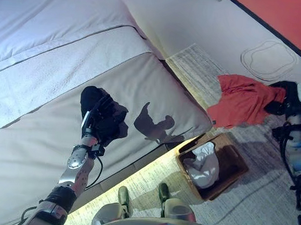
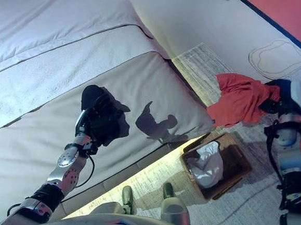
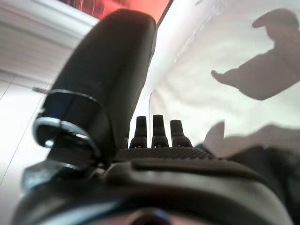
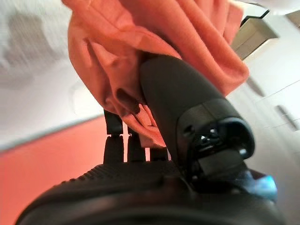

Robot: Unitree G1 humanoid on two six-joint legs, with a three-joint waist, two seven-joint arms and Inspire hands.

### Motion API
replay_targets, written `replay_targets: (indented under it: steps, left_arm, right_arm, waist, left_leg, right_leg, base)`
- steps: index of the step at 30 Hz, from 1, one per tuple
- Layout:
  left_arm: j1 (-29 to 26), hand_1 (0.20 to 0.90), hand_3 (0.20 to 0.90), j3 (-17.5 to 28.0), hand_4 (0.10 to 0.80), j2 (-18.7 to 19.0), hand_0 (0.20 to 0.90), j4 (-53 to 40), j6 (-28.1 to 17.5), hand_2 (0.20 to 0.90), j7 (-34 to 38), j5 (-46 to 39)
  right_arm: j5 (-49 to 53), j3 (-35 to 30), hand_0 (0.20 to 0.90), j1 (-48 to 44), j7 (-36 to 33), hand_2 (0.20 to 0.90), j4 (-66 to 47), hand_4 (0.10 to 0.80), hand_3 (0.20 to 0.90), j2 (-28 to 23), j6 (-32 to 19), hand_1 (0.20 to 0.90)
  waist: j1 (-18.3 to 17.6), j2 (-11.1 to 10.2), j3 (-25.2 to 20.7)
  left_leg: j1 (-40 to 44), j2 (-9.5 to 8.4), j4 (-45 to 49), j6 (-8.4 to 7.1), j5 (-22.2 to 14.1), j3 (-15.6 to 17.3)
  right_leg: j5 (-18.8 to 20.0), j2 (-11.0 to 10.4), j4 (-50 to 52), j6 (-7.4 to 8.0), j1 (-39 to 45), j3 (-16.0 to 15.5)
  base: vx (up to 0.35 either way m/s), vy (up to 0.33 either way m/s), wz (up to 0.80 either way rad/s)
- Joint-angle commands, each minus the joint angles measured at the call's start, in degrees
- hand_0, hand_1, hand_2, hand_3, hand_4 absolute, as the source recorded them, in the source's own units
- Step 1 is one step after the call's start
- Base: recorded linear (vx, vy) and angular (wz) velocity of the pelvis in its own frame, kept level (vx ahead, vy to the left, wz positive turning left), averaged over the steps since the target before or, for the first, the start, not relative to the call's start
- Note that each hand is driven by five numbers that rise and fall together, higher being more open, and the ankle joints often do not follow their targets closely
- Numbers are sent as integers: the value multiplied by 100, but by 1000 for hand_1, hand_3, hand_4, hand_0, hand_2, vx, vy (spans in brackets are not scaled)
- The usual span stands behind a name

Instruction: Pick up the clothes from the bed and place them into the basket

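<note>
My right hand (image 1: 286,100) is shut on a red-orange garment (image 1: 242,100) and holds it in the air over the floor, up and to the right of the basket. In the right wrist view the cloth (image 4: 154,56) is bunched between the thumb (image 4: 180,93) and the fingers. The brown rectangular basket (image 1: 236,160) stands on the floor beside the bed's corner and holds a white garment (image 1: 205,163). My left hand (image 1: 100,116) hovers over the beige bedcover (image 1: 142,86) with straight fingers (image 3: 153,129) and holds nothing.
The bed (image 1: 51,47) has a white sheet and grey pillow area at the far side. A pale patterned rug (image 1: 247,203) lies under the basket. A red wall (image 1: 293,19) runs along the far right, with an outlined mat (image 1: 269,59) on the floor.
</note>
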Motion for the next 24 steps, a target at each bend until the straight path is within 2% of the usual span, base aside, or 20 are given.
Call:
replay_targets:
  steps: [1,8,15,23,24]
  left_arm:
    - [-171,900,900,48,800,-138,900,-2,-375,900,-213,318]
    - [-255,900,900,-124,800,-108,900,-37,-286,900,-303,334]
    - [-327,900,900,-221,800,-67,900,3,-292,900,-396,265]
    - [-380,900,900,-284,800,16,900,43,-235,900,-492,228]
    - [-389,900,900,-290,800,34,900,44,-226,900,-520,212]
  right_arm:
    - [133,-300,300,-11,-163,300,107,100,200,-177,-232,300]
    - [283,47,300,-141,-33,300,1275,100,200,97,-207,300]
    - [226,161,300,-132,-105,300,2269,100,200,327,-71,300]
    - [368,191,300,-198,-152,300,2854,100,200,462,-5,300]
    - [357,210,392,-227,-127,392,2878,207,307,470,37,392]
  waist:
    - [23,14,-823]
    - [47,76,-748]
    - [116,186,-714]
    - [210,222,-718]
    - [217,227,-714]
  left_leg:
    - [-145,16,200,57,-699,9]
    - [-166,64,372,33,-757,108]
    - [-153,40,370,30,-755,71]
    - [-127,14,338,48,-759,-8]
    - [-131,9,342,48,-756,-22]
  right_leg:
    - [134,318,329,-90,-539,16]
    - [124,328,376,-126,-541,14]
    - [132,296,346,-111,-505,-34]
    - [149,276,321,-102,-484,-77]
    - [151,278,327,-102,-492,-74]
  base:
    - [27,-37,-5]
    - [6,-40,-3]
    - [0,-4,0]
    - [19,-19,1]
    - [0,0,0]
